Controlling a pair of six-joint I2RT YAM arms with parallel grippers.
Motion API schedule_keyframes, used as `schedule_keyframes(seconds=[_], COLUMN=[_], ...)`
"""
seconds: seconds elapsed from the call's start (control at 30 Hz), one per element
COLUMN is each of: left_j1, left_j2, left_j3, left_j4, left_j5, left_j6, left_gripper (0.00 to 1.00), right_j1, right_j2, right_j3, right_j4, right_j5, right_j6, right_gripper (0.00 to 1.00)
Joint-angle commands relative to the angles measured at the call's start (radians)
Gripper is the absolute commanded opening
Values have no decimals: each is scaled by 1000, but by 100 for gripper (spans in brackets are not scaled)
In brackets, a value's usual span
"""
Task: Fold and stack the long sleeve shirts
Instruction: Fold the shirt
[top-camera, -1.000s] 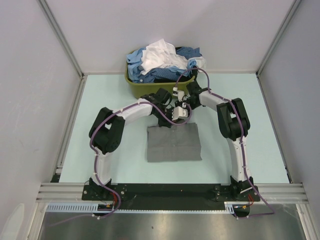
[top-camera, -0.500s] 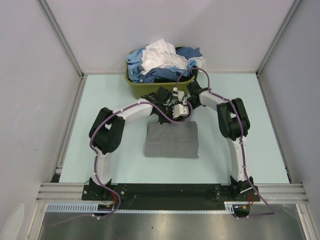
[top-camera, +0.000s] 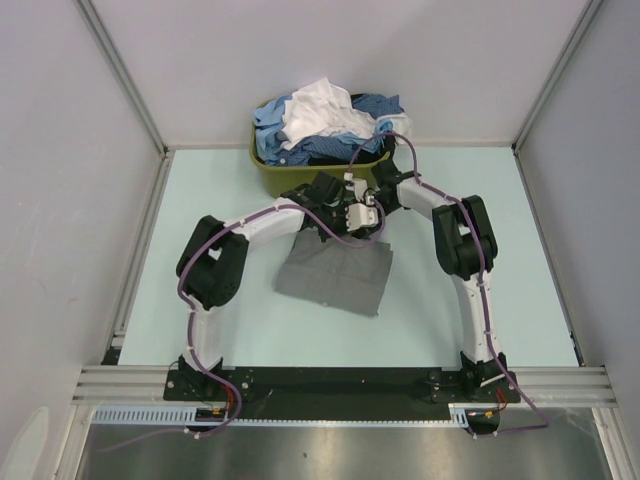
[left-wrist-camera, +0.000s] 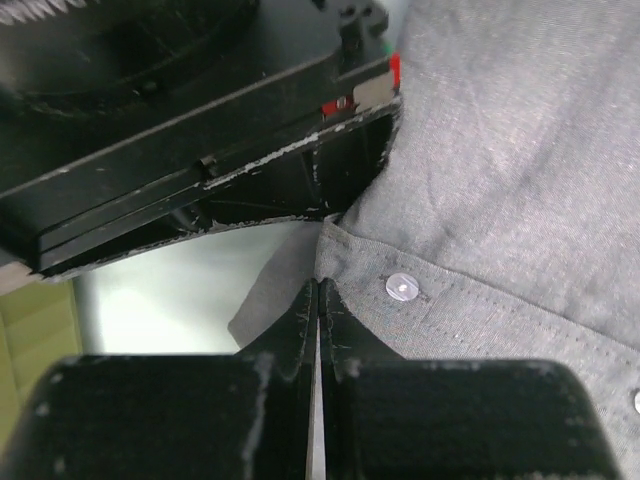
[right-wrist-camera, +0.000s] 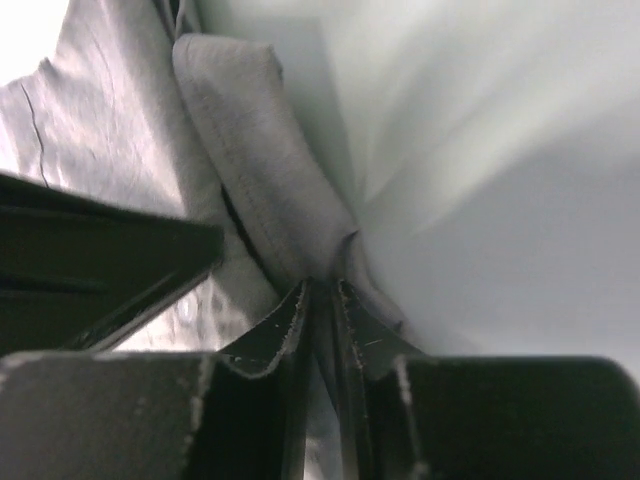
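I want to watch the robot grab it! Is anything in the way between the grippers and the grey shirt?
Nothing visible. The left gripper and the right gripper both pinch the grey shirt at its far edge, near the basket.

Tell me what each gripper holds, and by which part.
Both hold the grey shirt at its far edge: the left gripper pinches the buttoned strip beside a button, the right gripper a thick rolled fold.

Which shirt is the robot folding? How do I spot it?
On the pale green table, look in front of the olive basket. The grey shirt lies folded, pinched by the left gripper and right gripper. It's the only grey one; the blue and white shirts fill the basket.
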Motion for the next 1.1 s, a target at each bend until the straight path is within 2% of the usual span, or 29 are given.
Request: schedule_keyframes(seconds=[0.0,0.13,0.23,0.4,0.73,1.07], left_j1=[9,9,9,7,4,6], left_j2=[25,56,76,85,88,100], left_j3=[12,24,37,43,40,44], left_j4=[64,62,56,56,45,44], left_j5=[-68,-79,-81,-73,-79,-93], left_j6=[39,36,25,25,41,68], left_gripper=[0,0,0,0,0,0], right_j1=[-20,-44,-52,-47,-72,-15], right_j2=[-21,-133,-225,-331,-414,-443], right_j3=[76,21,-82,-259,-318,-408], right_j4=[-101,-170,-187,-124,27,110], right_j5=[82,57,42,22,8,-27], right_j6=[-37,-36,-31,42,179,278], right_gripper=[19,23,27,29,33,31])
